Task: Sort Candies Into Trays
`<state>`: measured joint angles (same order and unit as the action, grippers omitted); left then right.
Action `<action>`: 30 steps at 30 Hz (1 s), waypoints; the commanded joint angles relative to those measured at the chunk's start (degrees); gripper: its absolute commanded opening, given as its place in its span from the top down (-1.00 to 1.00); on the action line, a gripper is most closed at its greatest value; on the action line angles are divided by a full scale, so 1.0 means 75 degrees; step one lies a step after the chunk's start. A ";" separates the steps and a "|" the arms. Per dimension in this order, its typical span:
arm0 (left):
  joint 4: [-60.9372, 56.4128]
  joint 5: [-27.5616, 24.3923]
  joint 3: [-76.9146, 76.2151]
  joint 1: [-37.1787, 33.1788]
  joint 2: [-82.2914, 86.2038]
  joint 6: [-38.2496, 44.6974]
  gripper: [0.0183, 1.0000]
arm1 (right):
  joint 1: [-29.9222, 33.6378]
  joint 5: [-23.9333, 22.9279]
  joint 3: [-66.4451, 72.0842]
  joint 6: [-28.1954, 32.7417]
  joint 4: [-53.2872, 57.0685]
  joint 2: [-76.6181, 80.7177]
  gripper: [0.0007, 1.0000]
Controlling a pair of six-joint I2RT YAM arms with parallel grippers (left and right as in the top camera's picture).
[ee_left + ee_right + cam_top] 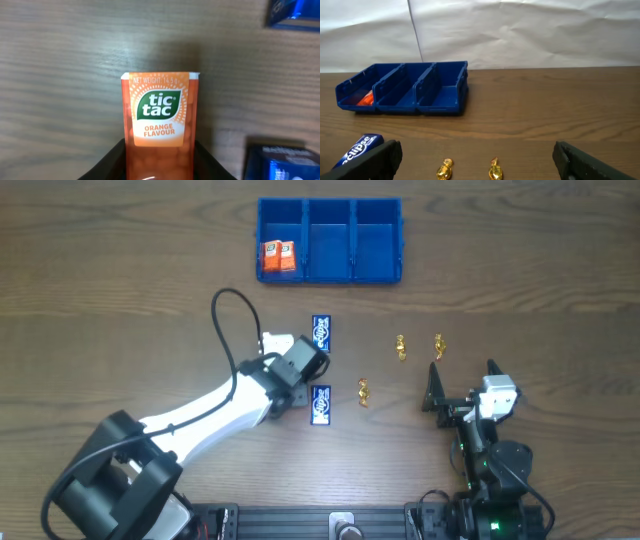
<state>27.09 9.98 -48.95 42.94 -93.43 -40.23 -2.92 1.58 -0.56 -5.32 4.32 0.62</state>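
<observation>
Grip: left fingers hold orange box | right fingers wide | blue packs near box

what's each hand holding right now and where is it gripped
Left hand holds the orange box by its sides, at the end nearest the wrist. Right hand is open and holds nothing.

"ORANGE FLAVOUR" on candy box

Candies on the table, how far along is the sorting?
Done: two orange boxes sit in the tray's left compartment. In hand: the left end effector grips a third orange box. Left: two blue packs and three gold candies lie on the table; the right end effector is open, empty.
</observation>
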 commanded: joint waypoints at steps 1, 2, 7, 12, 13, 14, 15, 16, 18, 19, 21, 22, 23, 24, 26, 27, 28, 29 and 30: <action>0.1323 0.1110 -0.1967 -0.0079 0.0178 0.0300 0.38 | 0.0055 0.0029 0.0015 0.0096 0.0050 -0.0052 -1.00; 0.1530 0.1265 -0.2407 -0.0122 0.0149 0.0495 0.38 | 0.0055 0.0029 0.0015 0.0093 0.0047 -0.0052 -1.00; 0.1670 0.1480 -0.4555 -0.0793 -0.0399 0.1769 0.37 | 0.0055 0.0029 0.0015 0.0096 0.0050 -0.0052 -1.00; 0.1705 0.0775 -0.6551 -0.1827 -0.1600 0.2518 0.36 | 0.0055 0.0029 0.0015 0.0096 0.0047 -0.0052 -1.00; 0.1711 0.0632 -0.6787 -0.1967 -0.1810 0.2544 0.37 | 0.0055 0.0029 0.0015 0.0096 0.0047 -0.0052 -1.00; 0.1725 0.0423 -0.7076 -0.2145 -0.2078 0.2582 0.36 | 0.0055 0.0029 0.0015 0.0093 0.0047 -0.0052 -1.00; 0.1728 0.0157 -0.7393 -0.2340 -0.2422 0.2629 0.36 | 0.0055 0.0029 0.0015 0.0096 0.0050 -0.0052 -1.00; 0.1734 -0.0076 -0.7615 -0.2471 -0.2681 0.2640 0.36 | 0.0055 0.0029 0.0015 0.0096 0.0050 -0.0052 -1.00; 0.1731 -0.0519 -0.7968 -0.2684 -0.3188 0.2719 0.35 | 0.0055 0.0029 0.0015 0.0096 0.0047 -0.0052 -1.00; 0.1728 -0.0612 -0.8040 -0.2731 -0.3340 0.2716 0.35 | 0.0055 0.0029 0.0015 0.0096 0.0047 -0.0052 -1.00; 0.1728 -0.0766 -0.8177 -0.2801 -0.3663 0.2725 0.35 | 0.0055 0.0029 0.0015 0.0093 0.0047 -0.0052 -1.00; 0.1696 -0.0810 -0.8201 -0.2812 -0.3800 0.2745 0.34 | 0.0055 0.0029 0.0015 0.0093 0.0047 -0.0052 -1.00; 0.1673 -0.0816 -0.8201 -0.2824 -0.3893 0.2745 0.34 | 0.0055 0.0029 0.0015 0.0096 0.0050 -0.0052 -1.00; 0.1661 -0.0839 -0.8201 -0.2824 -0.3978 0.2757 0.34 | 0.0055 0.0029 0.0015 0.0096 0.0047 -0.0052 -1.00; 0.1614 -0.0866 -0.8201 -0.2824 -0.4106 0.2830 0.33 | 0.0055 0.0029 0.0015 0.0096 0.0047 -0.0052 -1.00; 0.1582 -0.0886 -0.8201 -0.2824 -0.4135 0.2871 0.33 | 0.0055 0.0029 0.0015 0.0096 0.0047 -0.0052 -1.00; 0.1568 -0.0886 -0.8201 -0.2824 -0.4179 0.2885 0.33 | 0.0055 0.0029 0.0015 0.0093 0.0047 -0.0052 -1.00; 0.1562 -0.0886 -0.8201 -0.2824 -0.4194 0.2888 0.33 | 0.0055 0.0029 0.0015 0.0096 0.0047 -0.0052 -1.00; 0.1562 -0.0886 -0.8201 -0.2827 -0.4208 0.2888 0.33 | 0.0055 0.0029 0.0015 0.0093 0.0047 -0.0052 -1.00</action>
<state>39.22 4.51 -108.66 21.80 -124.57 -20.10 -2.92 1.61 -0.56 -5.32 4.34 0.62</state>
